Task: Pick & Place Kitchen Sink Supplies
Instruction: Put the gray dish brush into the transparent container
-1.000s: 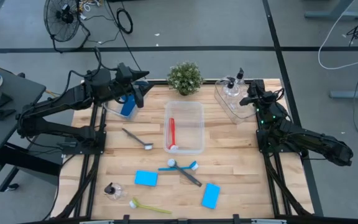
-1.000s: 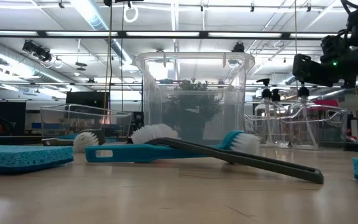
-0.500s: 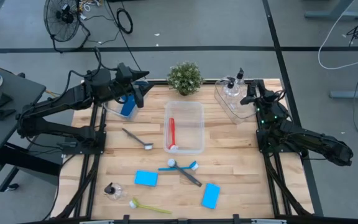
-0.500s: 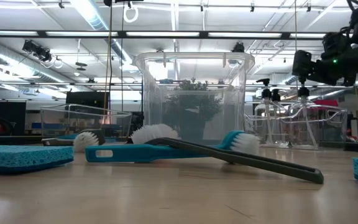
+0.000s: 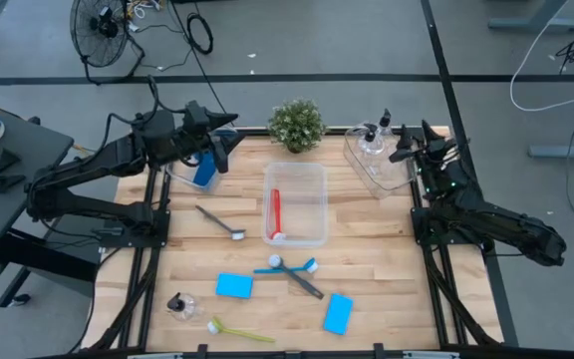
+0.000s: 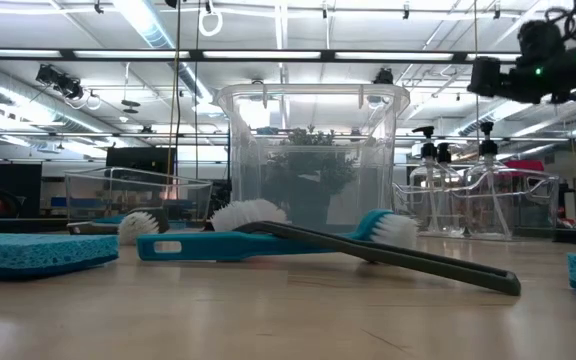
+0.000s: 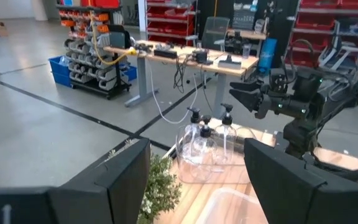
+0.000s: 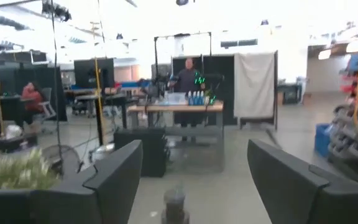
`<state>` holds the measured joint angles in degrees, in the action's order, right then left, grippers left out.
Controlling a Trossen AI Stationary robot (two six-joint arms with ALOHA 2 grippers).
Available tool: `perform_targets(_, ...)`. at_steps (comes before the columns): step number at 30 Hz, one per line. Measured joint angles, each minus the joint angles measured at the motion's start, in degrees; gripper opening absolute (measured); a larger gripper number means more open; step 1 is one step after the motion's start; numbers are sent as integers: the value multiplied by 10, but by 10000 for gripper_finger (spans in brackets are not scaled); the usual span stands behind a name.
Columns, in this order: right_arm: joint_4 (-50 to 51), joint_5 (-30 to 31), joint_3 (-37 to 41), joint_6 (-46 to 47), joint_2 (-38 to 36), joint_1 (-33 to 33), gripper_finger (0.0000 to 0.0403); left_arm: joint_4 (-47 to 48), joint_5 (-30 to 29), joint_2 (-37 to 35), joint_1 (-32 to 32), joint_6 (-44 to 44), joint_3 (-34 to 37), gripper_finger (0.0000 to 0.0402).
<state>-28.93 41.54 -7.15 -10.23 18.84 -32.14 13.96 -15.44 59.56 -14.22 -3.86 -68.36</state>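
My right gripper (image 5: pixel 407 148) hangs open, pointing about level, over the clear bin (image 5: pixel 385 176) at the far right. Clear pump bottles (image 5: pixel 372 143) stand upright in that bin. One black pump top (image 8: pixel 174 202) shows low between the spread fingers, apart from them. My left gripper (image 5: pixel 223 152) is open and holds nothing. It is above the far-left bin (image 5: pixel 180 178), where a blue sponge (image 5: pixel 205 170) stands on edge. A red brush (image 5: pixel 276 214) lies in the middle bin (image 5: pixel 312 204).
Loose on the table: a grey brush (image 5: pixel 220 221), crossed blue and dark brushes (image 5: pixel 295 271), two blue sponges (image 5: pixel 234 286) (image 5: pixel 338 313), an upright bottle (image 5: pixel 179 304) and a yellow-green brush (image 5: pixel 239 331). A potted plant (image 5: pixel 296 125) stands at the far edge.
My right gripper has opened wider and risen above the bottles in the far-right bin, tipping slightly upward. The bottles stay upright in the bin.
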Motion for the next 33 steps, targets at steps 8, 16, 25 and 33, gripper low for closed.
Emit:
perform_targets(8,14,-7,-81,-66,0,15,292,-1,2,-17,0,1,0,265)
perform_targets(16,163,-61,-189,-78,0,74,292,-3,37,-25,13,7,0,265)
perform_targets(25,305,-123,-297,-65,26,141,292,2,95,-23,33,7,0,265)
perform_targets(33,331,-131,-361,-66,80,196,292,69,189,-28,61,49,-1,265)
